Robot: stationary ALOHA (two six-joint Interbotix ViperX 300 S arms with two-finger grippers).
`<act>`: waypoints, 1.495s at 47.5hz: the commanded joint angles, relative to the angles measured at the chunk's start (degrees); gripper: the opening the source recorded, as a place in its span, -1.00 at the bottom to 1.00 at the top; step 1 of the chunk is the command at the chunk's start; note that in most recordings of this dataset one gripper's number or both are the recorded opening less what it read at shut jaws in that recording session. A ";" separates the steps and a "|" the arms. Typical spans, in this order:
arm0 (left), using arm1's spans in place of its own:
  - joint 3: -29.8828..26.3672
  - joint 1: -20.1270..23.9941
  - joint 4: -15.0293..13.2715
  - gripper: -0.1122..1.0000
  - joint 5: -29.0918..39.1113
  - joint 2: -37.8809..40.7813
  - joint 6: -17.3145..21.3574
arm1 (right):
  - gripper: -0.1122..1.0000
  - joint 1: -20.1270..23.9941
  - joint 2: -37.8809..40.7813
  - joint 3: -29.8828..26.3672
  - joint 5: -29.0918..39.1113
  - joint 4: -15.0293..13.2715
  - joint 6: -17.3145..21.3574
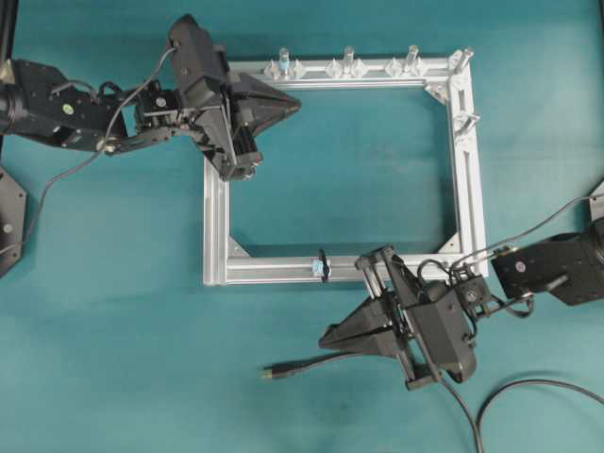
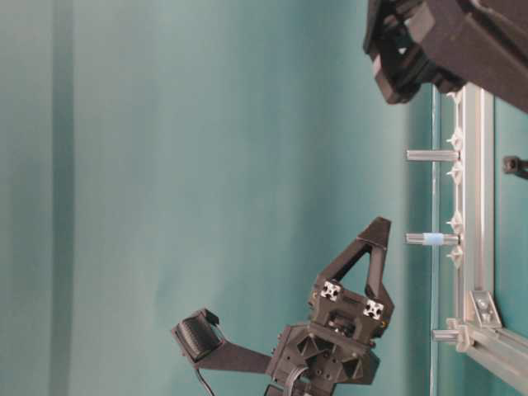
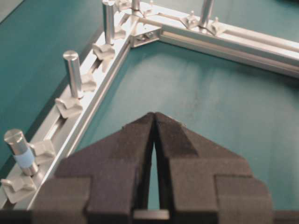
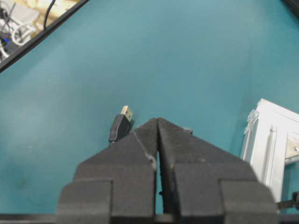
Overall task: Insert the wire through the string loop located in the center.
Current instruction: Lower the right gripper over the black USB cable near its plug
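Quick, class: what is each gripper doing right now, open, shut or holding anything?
Left gripper: closed, holding nothing.
Right gripper: closed, holding nothing; the wire lies on the table beside it.

Teal desk (image 1: pixel 113 359) carries a rectangular silver aluminium frame (image 1: pixel 215 226). Upright silver bolts (image 1: pixel 348 58) stand along two frame sides; one bolt (image 3: pixel 21 151) wears a pale-blue band.

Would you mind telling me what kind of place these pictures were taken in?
Most likely a robotics lab bench: two robot arms work over a teal table, where a bare aluminium frame fitted with upright bolts lies as a test fixture, with a black wire beside it.
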 commanded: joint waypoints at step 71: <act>0.53 -0.70 0.18 -0.79 2.46 -4.22 -0.35 | 0.04 3.08 2.90 -5.01 8.96 1.14 4.13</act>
